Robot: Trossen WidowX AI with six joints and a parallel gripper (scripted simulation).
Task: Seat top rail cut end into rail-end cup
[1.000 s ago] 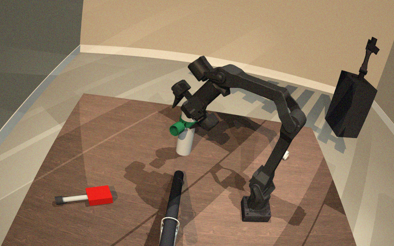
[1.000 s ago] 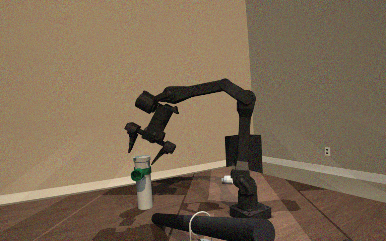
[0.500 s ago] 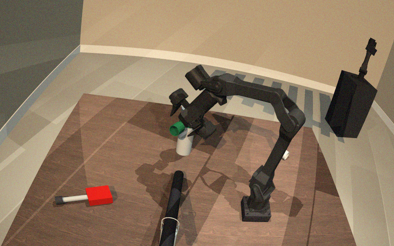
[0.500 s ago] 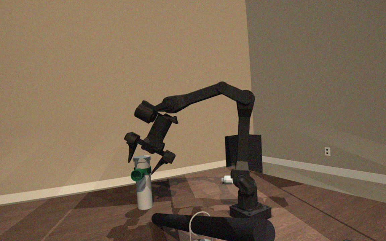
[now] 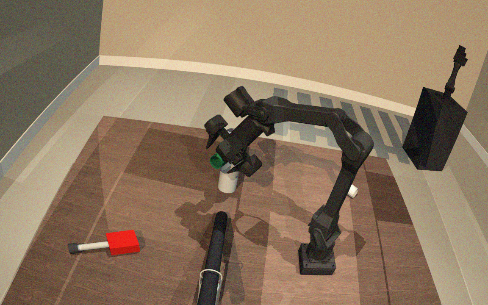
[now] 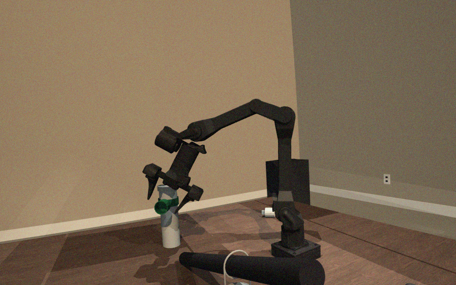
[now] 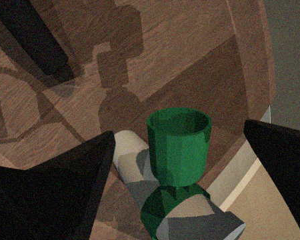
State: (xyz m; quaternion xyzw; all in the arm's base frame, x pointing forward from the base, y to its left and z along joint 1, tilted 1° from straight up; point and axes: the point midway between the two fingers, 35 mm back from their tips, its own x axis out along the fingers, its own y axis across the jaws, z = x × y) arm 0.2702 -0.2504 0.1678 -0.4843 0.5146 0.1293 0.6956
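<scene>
A white post (image 5: 227, 182) (image 6: 170, 228) (image 7: 129, 154) stands on the wooden floor with a grey cap (image 6: 166, 189) (image 7: 203, 231). A green brace band (image 6: 171, 202) (image 7: 161, 209) sits just under the cap and carries the green rail-end cup (image 5: 215, 161) (image 6: 160, 207) (image 7: 179, 147), which is empty. The dark rail (image 5: 215, 242) (image 6: 254, 267) (image 7: 30, 36) lies low, through a white loop (image 5: 211, 270) (image 6: 228, 257), with its end short of the cup. My gripper (image 5: 223, 153) (image 6: 164, 203) (image 7: 181, 132) is open, its fingers straddling the post top at band height.
A red block with a white handle (image 5: 122, 242) lies at the front left. A black box (image 5: 433, 128) (image 6: 297, 179) stands at the back right. A small white part (image 5: 352, 190) (image 6: 268, 212) lies behind the arm's base (image 5: 316, 262) (image 6: 295, 247).
</scene>
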